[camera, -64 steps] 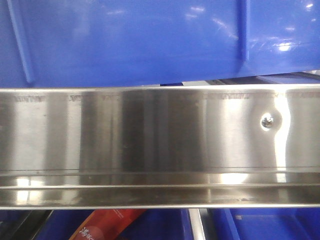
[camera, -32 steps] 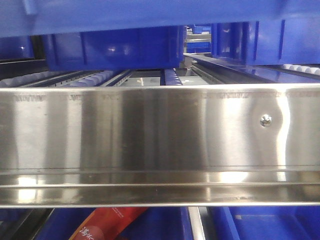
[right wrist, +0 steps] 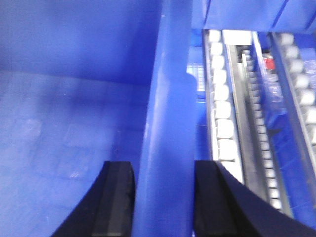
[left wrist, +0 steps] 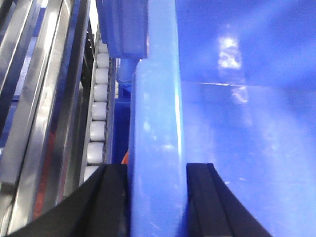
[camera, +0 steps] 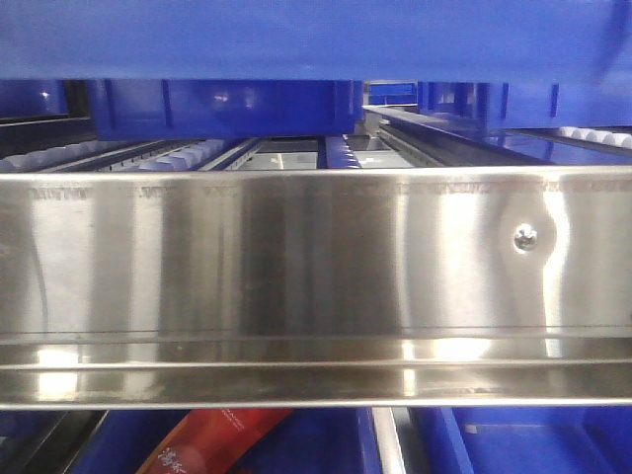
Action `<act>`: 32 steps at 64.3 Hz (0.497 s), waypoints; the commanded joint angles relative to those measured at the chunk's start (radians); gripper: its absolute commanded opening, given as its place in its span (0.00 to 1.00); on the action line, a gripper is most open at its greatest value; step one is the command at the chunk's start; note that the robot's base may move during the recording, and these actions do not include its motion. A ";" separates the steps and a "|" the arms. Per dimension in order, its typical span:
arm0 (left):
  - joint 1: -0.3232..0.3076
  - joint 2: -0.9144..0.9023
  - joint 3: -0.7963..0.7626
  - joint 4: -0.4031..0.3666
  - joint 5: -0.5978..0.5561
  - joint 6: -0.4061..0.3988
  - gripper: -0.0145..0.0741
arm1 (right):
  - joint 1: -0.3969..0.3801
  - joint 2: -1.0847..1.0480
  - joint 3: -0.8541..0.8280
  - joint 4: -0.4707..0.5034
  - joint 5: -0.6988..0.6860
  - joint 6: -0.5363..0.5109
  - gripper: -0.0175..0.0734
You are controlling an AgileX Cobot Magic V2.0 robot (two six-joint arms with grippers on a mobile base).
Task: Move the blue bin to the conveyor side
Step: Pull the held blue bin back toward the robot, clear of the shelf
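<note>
The blue bin (camera: 296,39) hangs lifted, and its underside fills the top strip of the front view. My left gripper (left wrist: 157,170) is shut on the blue bin's thick left rim (left wrist: 155,113), one black finger outside the wall and one inside. My right gripper (right wrist: 163,165) is shut on the opposite rim (right wrist: 170,89) in the same way. The bin's glossy inner floor shows beside each rim and looks empty. The conveyor is in view.
A brushed-steel rail (camera: 296,267) with a screw (camera: 526,236) crosses the front view. Behind it run roller tracks (camera: 178,156) and other blue bins (camera: 227,107). Below the rail lie a red packet (camera: 212,444) and more blue bins (camera: 523,444). White rollers (left wrist: 98,113) (right wrist: 222,113) flank the held bin.
The blue bin has risen: a second ago its wall filled the upper front view, now only a strip remains at the top and the roller tracks behind show.
</note>
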 commanded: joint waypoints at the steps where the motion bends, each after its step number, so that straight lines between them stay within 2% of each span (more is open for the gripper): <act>1: -0.005 -0.044 -0.016 0.013 -0.052 -0.018 0.14 | -0.001 -0.040 -0.012 0.006 -0.104 -0.018 0.10; 32: -0.005 -0.073 0.045 0.017 -0.050 -0.018 0.14 | -0.001 -0.057 -0.012 0.008 -0.130 -0.018 0.10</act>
